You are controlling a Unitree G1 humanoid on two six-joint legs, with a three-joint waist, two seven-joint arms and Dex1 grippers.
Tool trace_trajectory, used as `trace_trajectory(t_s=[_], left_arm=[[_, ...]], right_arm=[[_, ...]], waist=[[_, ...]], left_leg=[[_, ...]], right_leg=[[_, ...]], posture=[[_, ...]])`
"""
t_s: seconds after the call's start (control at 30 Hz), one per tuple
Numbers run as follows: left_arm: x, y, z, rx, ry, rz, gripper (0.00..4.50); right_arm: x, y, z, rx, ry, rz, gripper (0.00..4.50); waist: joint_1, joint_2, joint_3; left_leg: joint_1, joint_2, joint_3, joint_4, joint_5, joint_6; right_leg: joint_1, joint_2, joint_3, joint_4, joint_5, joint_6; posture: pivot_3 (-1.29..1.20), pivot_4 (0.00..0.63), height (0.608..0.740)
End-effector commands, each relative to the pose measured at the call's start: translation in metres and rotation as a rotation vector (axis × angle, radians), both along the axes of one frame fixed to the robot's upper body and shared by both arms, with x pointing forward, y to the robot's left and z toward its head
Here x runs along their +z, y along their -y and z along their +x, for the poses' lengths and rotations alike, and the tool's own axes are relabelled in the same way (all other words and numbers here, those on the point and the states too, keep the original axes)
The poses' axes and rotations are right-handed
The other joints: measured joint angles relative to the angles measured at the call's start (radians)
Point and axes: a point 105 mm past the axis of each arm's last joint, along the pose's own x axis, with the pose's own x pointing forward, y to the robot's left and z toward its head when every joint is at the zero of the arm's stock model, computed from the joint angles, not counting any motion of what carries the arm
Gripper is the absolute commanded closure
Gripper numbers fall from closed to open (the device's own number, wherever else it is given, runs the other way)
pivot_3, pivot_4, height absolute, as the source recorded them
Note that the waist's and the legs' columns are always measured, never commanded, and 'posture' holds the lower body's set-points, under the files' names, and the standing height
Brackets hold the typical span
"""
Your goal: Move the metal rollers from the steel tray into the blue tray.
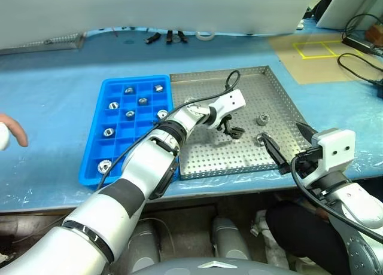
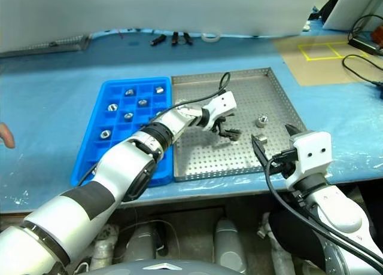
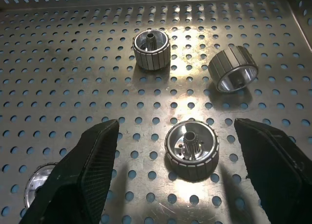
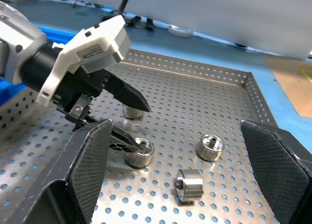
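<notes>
Left gripper (image 3: 190,151) fingers wide, straddling 1 roller (image 3: 191,149) mid-frame on steel tray (image 1: 281,89). Right gripper (image 1: 287,142) fingers wide, empty. Risk: off-centre closing could roll it aside.

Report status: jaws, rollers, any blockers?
Left gripper open, straddling a roller on the steel tray. Right gripper open, empty. Nothing in the way.
</notes>
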Motion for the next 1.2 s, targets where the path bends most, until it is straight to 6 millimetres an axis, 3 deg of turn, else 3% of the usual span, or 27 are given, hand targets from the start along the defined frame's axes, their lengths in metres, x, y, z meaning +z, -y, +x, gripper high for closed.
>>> trace_trajectory(t_s=[0.03, 0.17, 0.53, 0.63, 0.73, 0.83, 0.97, 1.1, 1.2], left_arm=[[-0.001, 0.008, -0.003, 0.019, -0.021, -0.037, 0.51], [-0.010, 0.012, -0.007, 0.046, -0.077, -0.044, 0.51], [-0.043, -0.004, -0.003, 0.153, -0.100, 0.055, 0.51], [-0.043, -0.007, -0.001, 0.177, -0.095, 0.055, 1.13], [-0.045, -0.012, 0.003, 0.193, -0.080, 0.079, 2.05], [-0.043, -0.014, 0.003, 0.188, -0.086, 0.072, 2.05], [-0.045, -0.023, 0.006, 0.195, -0.087, 0.087, 2.81], [-0.038, -0.027, 0.007, 0.170, -0.115, 0.048, 2.79], [-0.015, -0.030, 0.009, 0.096, -0.134, -0.029, 2.79]], right_arm=[[0.012, 0.000, -0.007, -0.019, 0.056, -0.023, 0.06], [0.012, 0.000, -0.008, -0.023, 0.051, -0.027, 0.06], [0.009, 0.003, -0.013, -0.059, 0.043, -0.021, 0.06], [0.008, 0.003, -0.012, -0.063, 0.040, -0.021, 0.06], [0.009, 0.002, -0.011, -0.060, 0.042, -0.018, 0.06], [0.009, 0.001, -0.009, -0.054, 0.044, -0.016, 0.06], [0.009, -0.002, -0.005, -0.038, 0.045, -0.013, 0.06], [0.011, -0.003, -0.002, -0.021, 0.054, -0.009, 0.06], [0.016, -0.007, 0.002, 0.011, 0.069, -0.006, 0.06]], waist=[[-0.009, 0.000, 0.000], [-0.035, 0.000, 0.000], [-0.117, 0.001, 0.000], [-0.140, 0.001, 0.000], [-0.159, 0.001, 0.000], [-0.173, 0.001, 0.000], [-0.191, 0.001, -0.001], [-0.203, 0.001, -0.001], [-0.210, 0.001, -0.001]], left_leg=[[0.000, 0.000, 0.000, 0.001, -0.001, 0.001], [-0.001, -0.003, 0.000, 0.001, -0.002, 0.003], [-0.006, -0.005, -0.002, 0.007, -0.008, 0.012], [-0.006, -0.007, -0.004, 0.007, -0.010, 0.014], [-0.006, -0.010, -0.005, 0.008, -0.012, 0.018], [-0.005, -0.014, -0.006, 0.008, -0.012, 0.019], [-0.006, -0.020, -0.007, 0.008, -0.014, 0.021], [-0.008, -0.021, -0.008, 0.011, -0.016, 0.025], [-0.011, -0.021, -0.009, 0.011, -0.016, 0.026]], right_leg=[[0.000, -0.001, 0.000, -0.001, 0.000, 0.000], [0.001, -0.005, -0.002, -0.002, -0.001, 0.001], [0.008, -0.008, -0.007, -0.009, -0.003, 0.004], [0.014, -0.010, -0.009, -0.016, -0.002, 0.004], [0.016, -0.013, -0.009, -0.019, -0.002, 0.004], [0.019, -0.017, -0.012, -0.021, -0.003, 0.004], [0.021, -0.025, -0.017, -0.022, -0.003, 0.005], [0.025, -0.028, -0.021, -0.027, -0.003, 0.005], [0.023, -0.028, -0.023, -0.028, -0.003, 0.005]], posture=[[-0.75, 0.150, 0.740], [-0.76, 0.150, 0.740], [-0.79, 0.150, 0.740], [-0.79, 0.150, 0.740], [-0.78, 0.150, 0.740], [-0.77, 0.150, 0.740], [-0.76, 0.150, 0.740], [-0.73, 0.150, 0.740], [-0.71, 0.150, 0.740]])
